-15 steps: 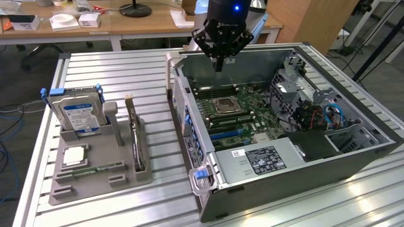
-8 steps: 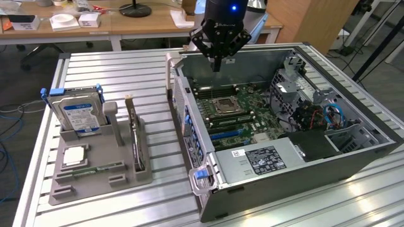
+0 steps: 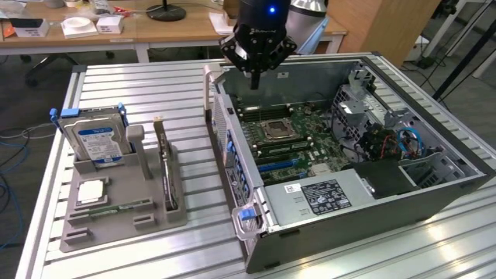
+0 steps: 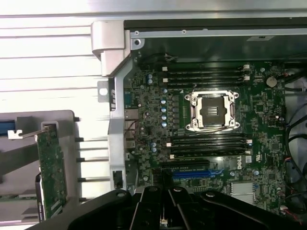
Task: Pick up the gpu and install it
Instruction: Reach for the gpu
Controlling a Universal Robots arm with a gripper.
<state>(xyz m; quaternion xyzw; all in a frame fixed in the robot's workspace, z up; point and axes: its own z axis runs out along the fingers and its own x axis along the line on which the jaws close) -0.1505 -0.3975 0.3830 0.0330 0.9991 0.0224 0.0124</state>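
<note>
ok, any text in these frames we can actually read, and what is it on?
"DELL", probably: white print on the motherboard.
Blue label on the hard drive: too small to read.
Black label on the grey box inside the case: print too small to read.
White sticker next to it: unreadable.
Marking on the gripper body: blurred.

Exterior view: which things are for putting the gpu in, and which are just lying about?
For the job: gpu standing in the grey holder; open computer case; pincer above the case.
Just lying about: hard drive; memory stick; white boxes on the desk.
</note>
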